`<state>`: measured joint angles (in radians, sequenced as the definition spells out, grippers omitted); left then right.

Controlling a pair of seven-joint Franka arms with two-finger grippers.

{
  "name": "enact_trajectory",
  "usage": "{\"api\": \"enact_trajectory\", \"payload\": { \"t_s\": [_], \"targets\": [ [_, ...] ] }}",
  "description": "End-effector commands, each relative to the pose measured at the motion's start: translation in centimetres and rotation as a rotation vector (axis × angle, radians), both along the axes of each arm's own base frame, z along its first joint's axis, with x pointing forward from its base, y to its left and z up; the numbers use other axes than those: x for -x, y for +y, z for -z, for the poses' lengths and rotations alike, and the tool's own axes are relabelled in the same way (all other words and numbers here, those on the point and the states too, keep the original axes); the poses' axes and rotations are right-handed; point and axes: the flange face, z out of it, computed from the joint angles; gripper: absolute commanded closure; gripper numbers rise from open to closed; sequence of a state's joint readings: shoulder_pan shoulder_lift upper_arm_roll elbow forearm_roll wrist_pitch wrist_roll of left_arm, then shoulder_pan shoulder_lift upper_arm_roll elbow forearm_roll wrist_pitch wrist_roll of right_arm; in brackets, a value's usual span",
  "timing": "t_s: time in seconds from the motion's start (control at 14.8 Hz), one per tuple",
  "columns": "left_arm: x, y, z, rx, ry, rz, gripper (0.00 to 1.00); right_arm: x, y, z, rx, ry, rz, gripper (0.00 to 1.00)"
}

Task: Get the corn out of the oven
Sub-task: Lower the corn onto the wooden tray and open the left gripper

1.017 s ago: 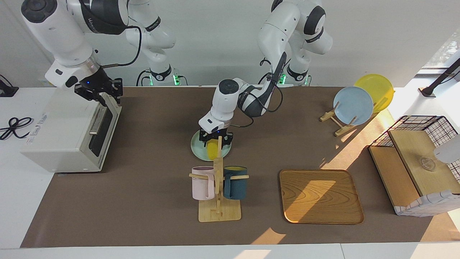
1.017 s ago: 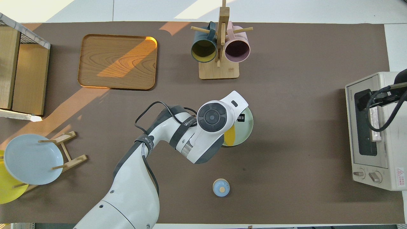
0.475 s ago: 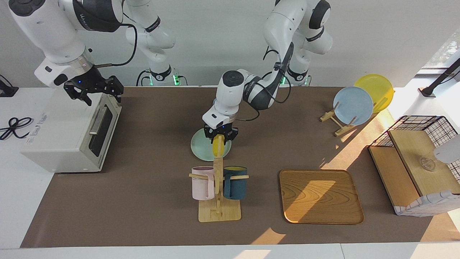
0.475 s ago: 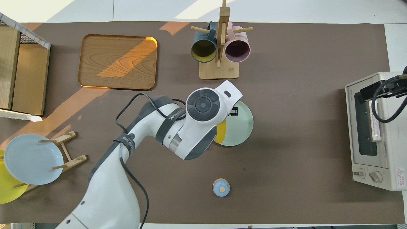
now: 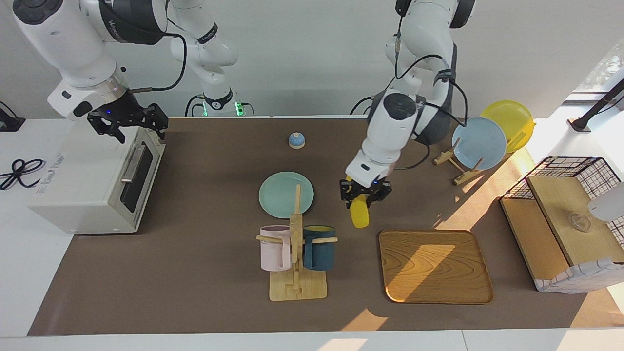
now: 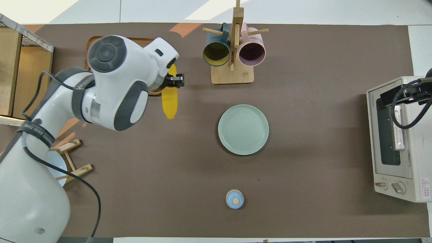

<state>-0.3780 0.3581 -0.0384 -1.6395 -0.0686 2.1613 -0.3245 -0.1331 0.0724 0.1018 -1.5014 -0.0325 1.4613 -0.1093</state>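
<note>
My left gripper (image 5: 364, 196) is shut on the yellow corn (image 5: 360, 215) and holds it in the air over the brown mat, between the green plate (image 5: 280, 195) and the wooden tray (image 5: 434, 265). In the overhead view the corn (image 6: 169, 98) sticks out from under the left gripper (image 6: 172, 81), beside the tray's edge. The white oven (image 5: 83, 180) stands at the right arm's end of the table with its door closed; it also shows in the overhead view (image 6: 418, 152). My right gripper (image 5: 127, 123) is open and empty over the oven's top front edge.
A wooden mug rack (image 5: 296, 253) with a pink and a dark blue mug stands farther from the robots than the green plate. A small blue bell (image 5: 296, 140) sits near the robots. A blue plate (image 5: 478, 143), a yellow plate (image 5: 512, 119) and a wire basket (image 5: 565, 165) are at the left arm's end.
My left gripper has lifted the corn off the green plate and carried it toward the tray. My right gripper has risen a little from the oven door's top edge.
</note>
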Motion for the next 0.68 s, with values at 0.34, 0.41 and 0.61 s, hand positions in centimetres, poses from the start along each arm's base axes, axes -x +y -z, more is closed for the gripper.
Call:
{"api": "enact_trajectory", "payload": {
  "t_s": [0.34,0.41,0.61],
  "targets": [
    [-12.2,10.5,7.1,-0.034,-0.068,0.012,1.00,0.1,0.6,-0.2,0.004,0.014,0.032,0.00],
    [-12.7,11.8,7.5,-0.037,-0.093,0.013,1.00,0.1,0.7,-0.2,0.002,0.016,0.031,0.00],
    [-12.6,12.5,8.8,-0.040,-0.115,0.026,1.00,0.3,1.0,-0.3,0.001,0.016,0.028,0.00]
  ]
}}
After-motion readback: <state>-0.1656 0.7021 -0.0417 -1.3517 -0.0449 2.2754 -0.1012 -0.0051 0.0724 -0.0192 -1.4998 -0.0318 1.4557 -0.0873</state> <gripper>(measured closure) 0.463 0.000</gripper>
